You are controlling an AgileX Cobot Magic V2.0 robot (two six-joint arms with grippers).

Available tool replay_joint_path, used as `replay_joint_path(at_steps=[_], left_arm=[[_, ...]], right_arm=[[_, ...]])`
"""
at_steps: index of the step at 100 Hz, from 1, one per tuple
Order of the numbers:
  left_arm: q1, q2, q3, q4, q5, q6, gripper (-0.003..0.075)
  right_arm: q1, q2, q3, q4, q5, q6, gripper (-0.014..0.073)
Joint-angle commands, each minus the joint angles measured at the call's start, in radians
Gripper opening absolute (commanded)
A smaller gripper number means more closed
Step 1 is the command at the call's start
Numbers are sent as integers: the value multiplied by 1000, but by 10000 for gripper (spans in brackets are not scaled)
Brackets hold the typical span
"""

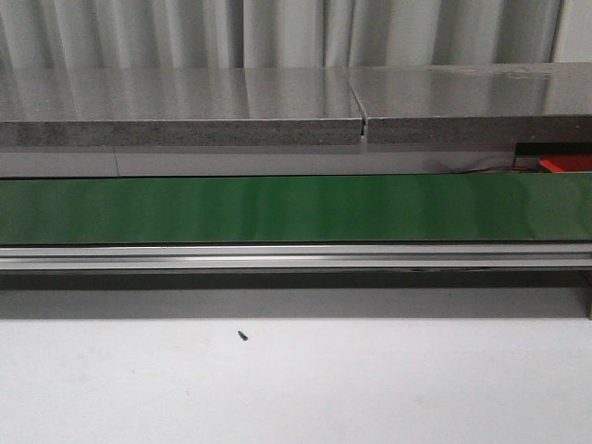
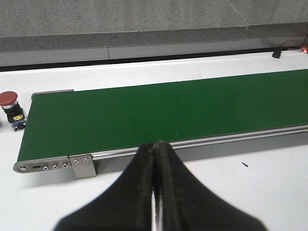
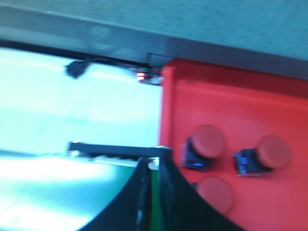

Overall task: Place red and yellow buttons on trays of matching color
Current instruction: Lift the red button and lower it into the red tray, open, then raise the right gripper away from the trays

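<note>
On the white table (image 1: 370,388), 3 red buttons (image 3: 207,144) already sit in the red tray (image 3: 269,96), 1 more button (image 2: 9,99) waits beside the belt (image 2: 168,110), and both the left gripper (image 2: 156,159) and right gripper (image 3: 153,166) are closed and empty.

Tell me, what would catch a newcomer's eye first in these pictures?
Probably the long green conveyor belt running across the whole front view, bare of any buttons. Next, the bright red tray in the right wrist view, just off the belt's end, with three red buttons lying on it. A lone red button stands on the white table beside the belt's other end, in the left wrist view.
</note>
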Motion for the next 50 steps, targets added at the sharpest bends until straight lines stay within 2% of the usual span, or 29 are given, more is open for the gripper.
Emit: replay_joint_path(at_steps=[1,24,50], left_arm=[[-7,8,-25,-16,-71,-2,-19],[-7,8,-25,-16,-71,-2,-19],[-7,8,-25,-16,-71,-2,-19]], right_arm=[[42,-92,20,20,-65,-10,6],[142,-231,167,76,-101,-10,2],[156,-429,332,114,-129,-10,2]])
